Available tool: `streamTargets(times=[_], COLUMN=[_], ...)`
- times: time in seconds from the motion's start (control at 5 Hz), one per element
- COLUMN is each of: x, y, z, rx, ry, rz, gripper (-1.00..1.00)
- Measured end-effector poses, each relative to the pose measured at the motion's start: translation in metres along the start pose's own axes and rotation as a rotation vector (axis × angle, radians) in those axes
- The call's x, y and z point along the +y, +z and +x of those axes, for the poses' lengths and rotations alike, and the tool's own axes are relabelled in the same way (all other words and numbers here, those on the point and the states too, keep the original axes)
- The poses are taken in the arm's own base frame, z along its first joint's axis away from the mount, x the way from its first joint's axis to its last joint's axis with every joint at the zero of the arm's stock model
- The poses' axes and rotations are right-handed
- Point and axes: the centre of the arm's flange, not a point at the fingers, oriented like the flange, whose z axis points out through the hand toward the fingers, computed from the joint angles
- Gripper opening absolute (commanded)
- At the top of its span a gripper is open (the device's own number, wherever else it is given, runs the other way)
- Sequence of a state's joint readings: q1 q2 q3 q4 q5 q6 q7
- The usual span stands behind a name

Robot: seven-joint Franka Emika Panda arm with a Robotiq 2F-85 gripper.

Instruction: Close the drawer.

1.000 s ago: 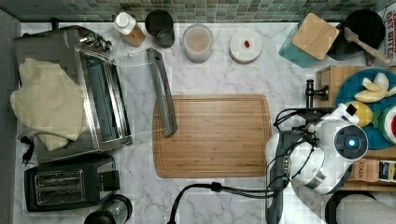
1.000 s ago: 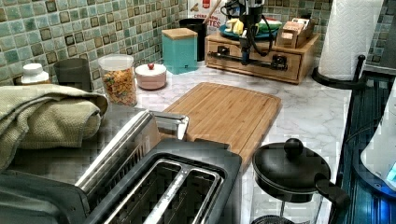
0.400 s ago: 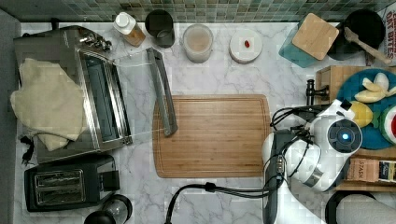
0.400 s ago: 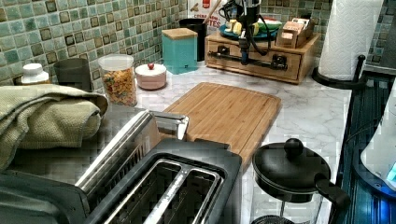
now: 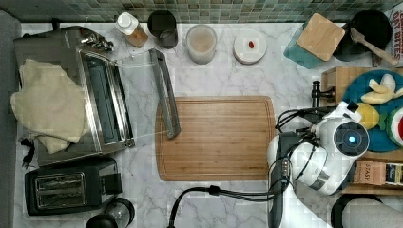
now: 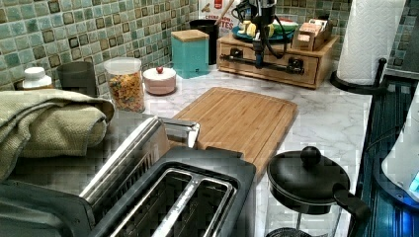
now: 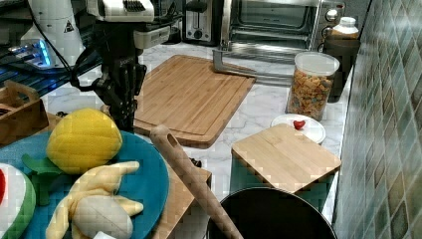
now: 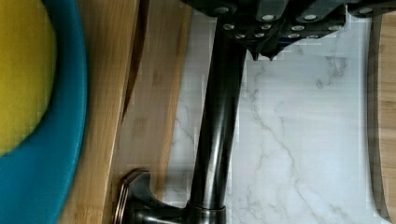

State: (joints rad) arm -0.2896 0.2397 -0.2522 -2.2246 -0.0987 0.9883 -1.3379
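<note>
Pressing the drawer (image 6: 269,63) home, I kept my gripper (image 6: 258,58) at its handle (image 8: 219,126). My fingers were shut, not clamped around the bar.

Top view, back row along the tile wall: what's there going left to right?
White-capped bottle → dark cup → clear lidded jar → white round dish with a red knob → teal canister with a wooden lid → black pot.

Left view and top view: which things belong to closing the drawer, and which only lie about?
Belong to the job: drawer, black bar handle, gripper at the handle.

Lying about: cutting board, toaster oven, toaster, cereal jar, teal canister, paper towel roll.
</note>
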Motion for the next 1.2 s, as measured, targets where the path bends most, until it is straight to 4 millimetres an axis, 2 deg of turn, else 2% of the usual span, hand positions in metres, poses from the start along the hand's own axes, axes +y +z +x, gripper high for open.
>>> streamTargets(times=[1.2], x=[-0.0006], y=[-0.0001], z=[0.0005], rx=[-0.003], ry=[-0.005], rz=[-0.006], gripper=[-1.00])
